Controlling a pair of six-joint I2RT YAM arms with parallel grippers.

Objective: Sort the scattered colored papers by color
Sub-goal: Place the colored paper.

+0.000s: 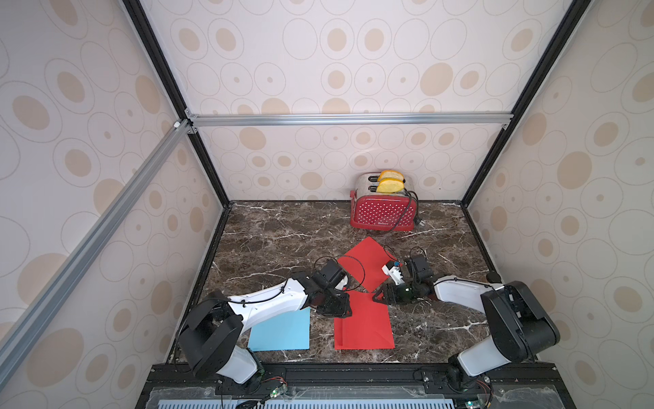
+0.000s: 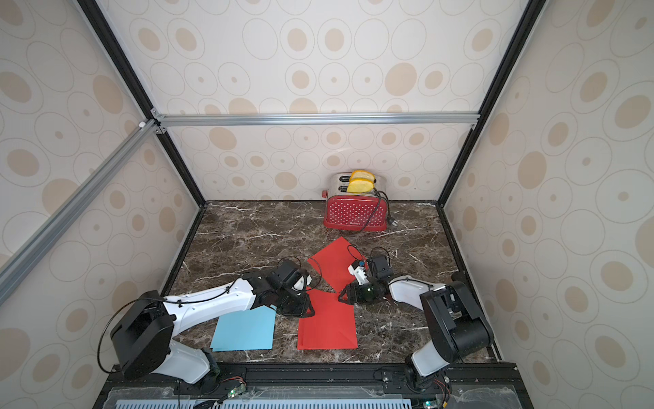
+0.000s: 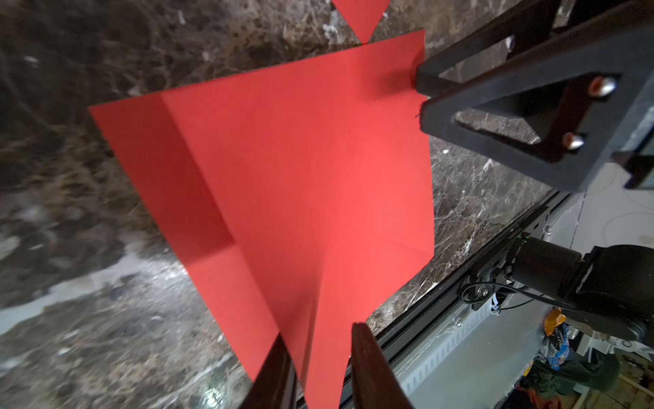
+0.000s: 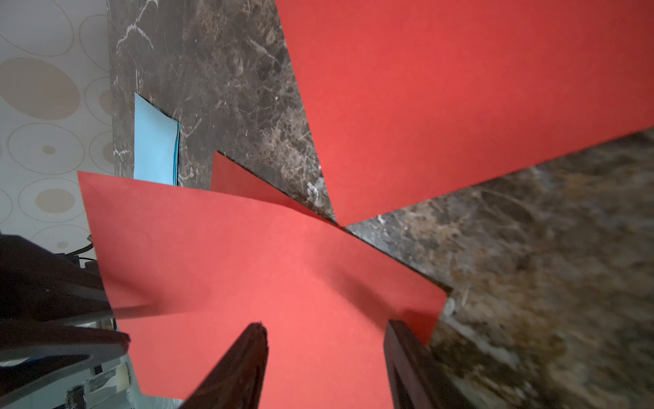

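The top red sheet [image 1: 364, 325], lower centre in a top view, rests on the red pile [image 3: 141, 148]. The left gripper [image 3: 316, 340] has the sheet's left edge between its jaws, lifting it, and the right gripper [image 4: 325, 325] is spread over the far right corner, seemingly to square it. A stray red sheet [image 1: 366, 263] lies just above and the blue papers [image 1: 283, 333] lower left, all on a marble tabletop [image 1: 276, 240] between oval-patterned walls [image 1: 336, 159].

Two high overviews, two low wrist close-ups.
Both top views look steeply down from above the robot's bases onto the whole table [image 1: 283, 230], giving nearly the same picture. The left wrist view looks out past the left fingers [image 3: 371, 368], the right wrist view past the right fingers [image 4: 240, 364], each low and close over the table. Both share the near red paper [image 3: 300, 177], seen from opposite sides.
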